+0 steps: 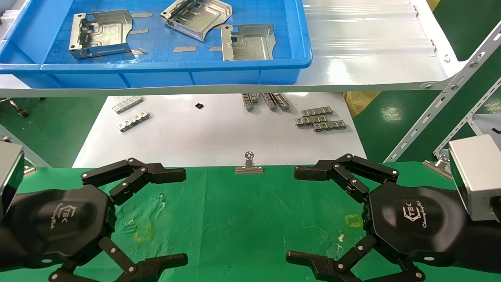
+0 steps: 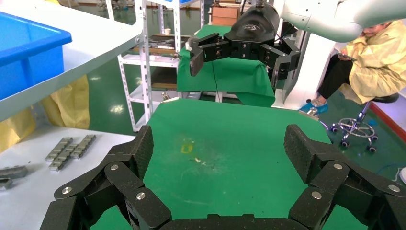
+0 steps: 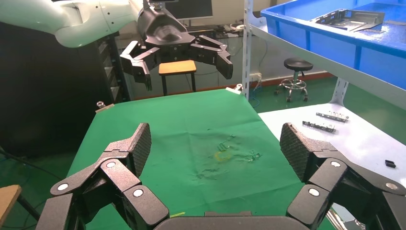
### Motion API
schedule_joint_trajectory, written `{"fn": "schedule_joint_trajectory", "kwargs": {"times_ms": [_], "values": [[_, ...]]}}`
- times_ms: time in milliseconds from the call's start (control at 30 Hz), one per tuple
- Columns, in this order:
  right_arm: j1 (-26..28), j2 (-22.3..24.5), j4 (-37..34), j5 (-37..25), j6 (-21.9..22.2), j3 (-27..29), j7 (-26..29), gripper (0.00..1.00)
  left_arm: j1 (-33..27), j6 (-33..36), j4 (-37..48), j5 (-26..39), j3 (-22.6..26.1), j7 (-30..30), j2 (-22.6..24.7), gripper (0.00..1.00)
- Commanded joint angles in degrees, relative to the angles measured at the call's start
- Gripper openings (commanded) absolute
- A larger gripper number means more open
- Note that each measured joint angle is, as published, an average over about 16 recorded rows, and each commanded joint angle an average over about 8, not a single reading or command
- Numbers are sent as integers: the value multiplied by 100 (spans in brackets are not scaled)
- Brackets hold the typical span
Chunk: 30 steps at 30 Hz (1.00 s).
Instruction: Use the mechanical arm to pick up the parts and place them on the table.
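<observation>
The parts (image 1: 101, 34) I am after all lie in the blue tray (image 1: 164, 72) on the raised white shelf (image 1: 375, 58): one towards my left, one (image 1: 195, 18) tilted near the middle, and one (image 1: 247, 42) flat by the tray's near wall. None has reached the green tabletop (image 1: 250, 219) yet, which carries only its yellow square marks and a binder clip (image 1: 248, 164) at the far edge.

My left claw (image 1: 172, 213) and my right claw (image 1: 299, 213) both hang high over the green cloth, facing each other, fingers spread wide and holding nothing. So the step in hand, as I judge it, is the first reach up to the tray.

To do it well I would lift one claw clear of the shelf's front lip before moving forward, come down over the tray wall from above, and take a plate across a folded edge, where the fingers can bite. The flat plate nearest the wall looks the easiest reach for my right claw. The small toothed strips (image 1: 321, 119) on the white board (image 1: 219, 133) below are not mine to take.
</observation>
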Motion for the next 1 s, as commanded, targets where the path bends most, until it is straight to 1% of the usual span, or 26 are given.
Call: {"fn": "schedule_joint_trajectory", "kwargs": {"times_ms": [33,1000], "values": [[0,0,0,0,0,0,0,100,0,0,0,0,0,0,0,100],[0,0,0,0,0,0,0,100,0,0,0,0,0,0,0,100]]}}
